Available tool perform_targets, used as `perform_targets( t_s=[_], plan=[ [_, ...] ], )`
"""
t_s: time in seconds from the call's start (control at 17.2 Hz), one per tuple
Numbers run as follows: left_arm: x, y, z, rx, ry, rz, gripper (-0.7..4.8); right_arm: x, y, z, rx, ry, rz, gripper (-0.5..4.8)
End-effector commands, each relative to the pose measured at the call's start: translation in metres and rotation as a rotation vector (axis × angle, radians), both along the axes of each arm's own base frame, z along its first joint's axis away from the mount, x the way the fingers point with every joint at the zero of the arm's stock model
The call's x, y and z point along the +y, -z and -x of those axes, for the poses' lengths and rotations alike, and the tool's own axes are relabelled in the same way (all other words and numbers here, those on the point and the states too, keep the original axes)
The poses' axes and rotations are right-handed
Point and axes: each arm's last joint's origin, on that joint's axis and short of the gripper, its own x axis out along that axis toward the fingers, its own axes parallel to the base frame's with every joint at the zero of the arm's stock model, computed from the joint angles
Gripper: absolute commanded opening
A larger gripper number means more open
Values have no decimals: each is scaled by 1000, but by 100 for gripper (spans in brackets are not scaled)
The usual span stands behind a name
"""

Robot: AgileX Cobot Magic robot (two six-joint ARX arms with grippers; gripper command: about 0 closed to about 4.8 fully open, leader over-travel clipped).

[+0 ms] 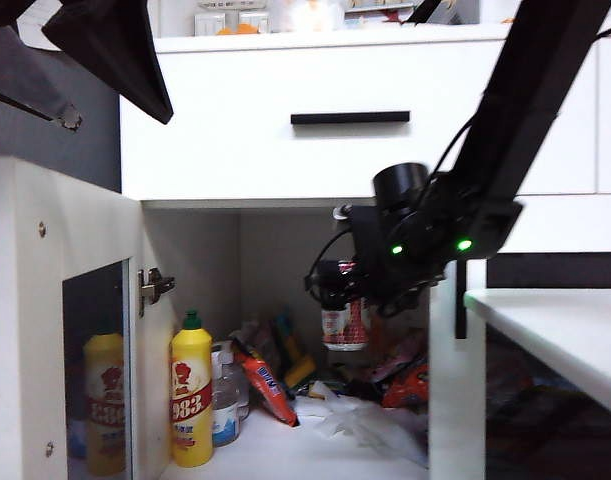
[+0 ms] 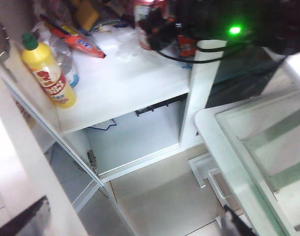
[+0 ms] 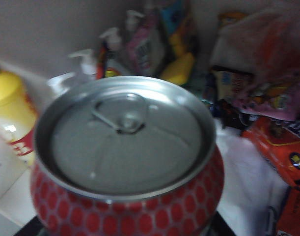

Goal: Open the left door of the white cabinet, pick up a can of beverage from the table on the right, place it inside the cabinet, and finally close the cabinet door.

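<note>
Holding the can of beverage (image 1: 345, 325) inside the white cabinet (image 1: 285, 120), your right gripper (image 1: 350, 300) hangs above the cluttered shelf; its wrist view alone shows the silver lid. The left door (image 1: 55, 330) stands open. Your left gripper (image 2: 228, 223), barely visible, reads wide open.

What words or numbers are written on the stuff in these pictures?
"983": on the yellow bottle, red label, inside the cabinet.
Can held by the right gripper: print too small and blurred to read.
Orange packet: blue lettering, too blurred to read.
Snack bags at the back: print blurred, unreadable.
The left gripper carries no text.
</note>
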Motion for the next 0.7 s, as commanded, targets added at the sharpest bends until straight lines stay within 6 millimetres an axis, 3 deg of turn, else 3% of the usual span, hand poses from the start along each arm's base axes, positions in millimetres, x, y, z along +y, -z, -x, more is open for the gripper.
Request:
perform_targets(
  t_s=[0.06,0.41,0.64,0.7],
  plan=[
    [1,-2,-1,-35,-42,-2,479,-4,-7,-29,-77,-202,-87,229],
    [6,-3,0,-11,-114,55,479,7,-13,-30,-6,-303,-124,229],
    [7,-2,0,-3,-115,46,479,19,-40,-25,74,-324,-112,229],
    [7,-2,0,3,-116,50,479,33,-51,-17,90,-374,-162,229]
  ],
)
